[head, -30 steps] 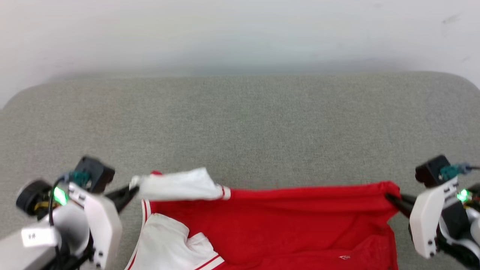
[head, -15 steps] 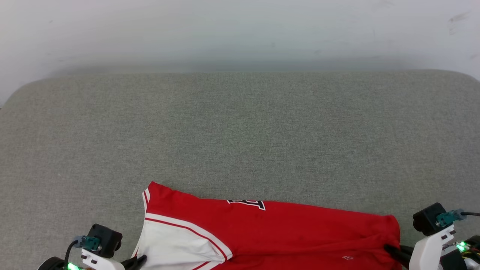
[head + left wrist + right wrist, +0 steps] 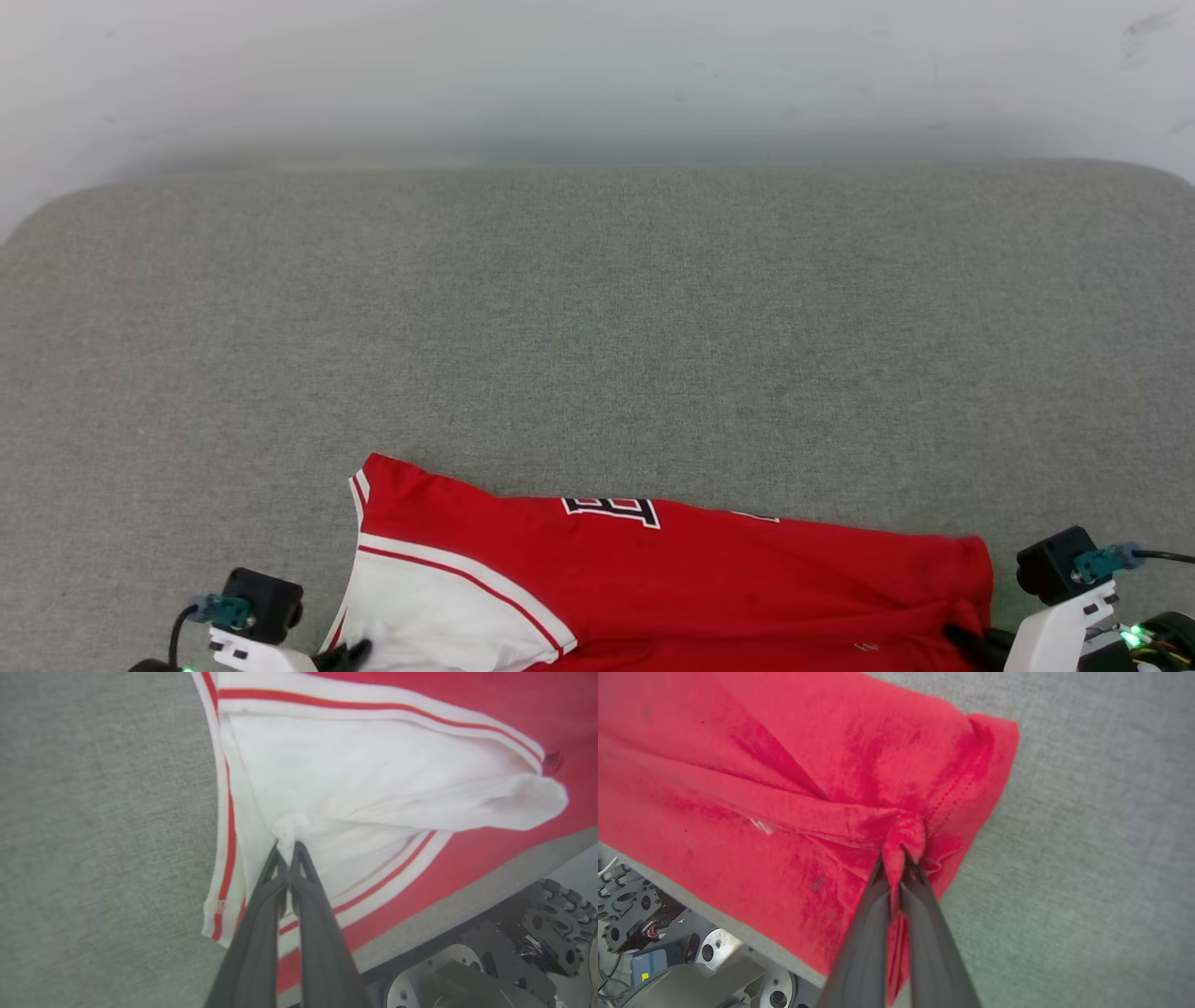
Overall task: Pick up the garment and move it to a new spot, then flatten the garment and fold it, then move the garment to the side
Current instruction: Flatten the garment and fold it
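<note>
The garment (image 3: 672,579), a red jersey with white sleeves and striped trim, lies along the near edge of the grey table (image 3: 597,327), a strip of black lettering showing at its far fold. My left gripper (image 3: 288,851) is shut on a bunch of white sleeve fabric (image 3: 373,779); in the head view the left gripper (image 3: 350,651) sits at the bottom left. My right gripper (image 3: 900,861) is shut on a pinch of red cloth by the garment (image 3: 784,788) corner; in the head view the right gripper (image 3: 962,637) sits at the bottom right.
The grey fabric-covered table stretches far beyond the garment to a pale wall (image 3: 597,75). Its near edge (image 3: 444,910) runs just under the garment, with my wheeled base (image 3: 691,961) below it.
Both grippers pulled the folded-over edge toward me and down onto the table. The white sleeve that was lifted now lies flat, and the lettering shows at the far fold.
</note>
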`<state>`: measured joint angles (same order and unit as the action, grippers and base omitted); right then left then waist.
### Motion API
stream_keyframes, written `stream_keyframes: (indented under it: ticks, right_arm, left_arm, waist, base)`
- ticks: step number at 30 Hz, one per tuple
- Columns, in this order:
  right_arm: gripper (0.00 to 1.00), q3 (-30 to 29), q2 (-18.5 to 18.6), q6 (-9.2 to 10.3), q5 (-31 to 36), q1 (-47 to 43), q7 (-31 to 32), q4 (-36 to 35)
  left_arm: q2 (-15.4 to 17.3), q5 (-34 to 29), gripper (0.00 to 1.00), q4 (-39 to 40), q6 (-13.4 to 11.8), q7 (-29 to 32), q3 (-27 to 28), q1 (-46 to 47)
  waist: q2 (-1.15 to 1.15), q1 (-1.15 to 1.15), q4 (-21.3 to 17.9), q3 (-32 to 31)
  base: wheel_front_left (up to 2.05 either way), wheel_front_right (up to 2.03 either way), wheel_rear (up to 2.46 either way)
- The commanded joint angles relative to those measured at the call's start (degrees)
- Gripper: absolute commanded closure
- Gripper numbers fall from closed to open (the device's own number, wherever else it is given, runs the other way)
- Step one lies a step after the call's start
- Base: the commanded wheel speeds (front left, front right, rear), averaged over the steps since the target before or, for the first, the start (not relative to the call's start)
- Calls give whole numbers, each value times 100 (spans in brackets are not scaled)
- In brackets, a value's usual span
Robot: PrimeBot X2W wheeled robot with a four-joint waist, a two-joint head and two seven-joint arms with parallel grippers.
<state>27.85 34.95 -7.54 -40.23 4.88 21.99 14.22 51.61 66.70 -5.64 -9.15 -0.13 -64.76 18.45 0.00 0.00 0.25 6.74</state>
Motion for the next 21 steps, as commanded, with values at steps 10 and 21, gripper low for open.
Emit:
stream_keyframes:
  ticks: [10,21]
  right_arm:
    - [0,-767,128,9,296,-270,-262,-1001]
    - [0,-1627,124,9,591,-465,588,-1822]
  left_arm:
    - [90,-151,0,427,-1015,-1329,766,-302]
    - [-494,-1657,0,972,-2163,-1509,2557,-935]
  waist:
    - [0,0,37,-359]
    - [0,0,174,-402]
  base:
    - [0,0,0]
    - [0,0,0]
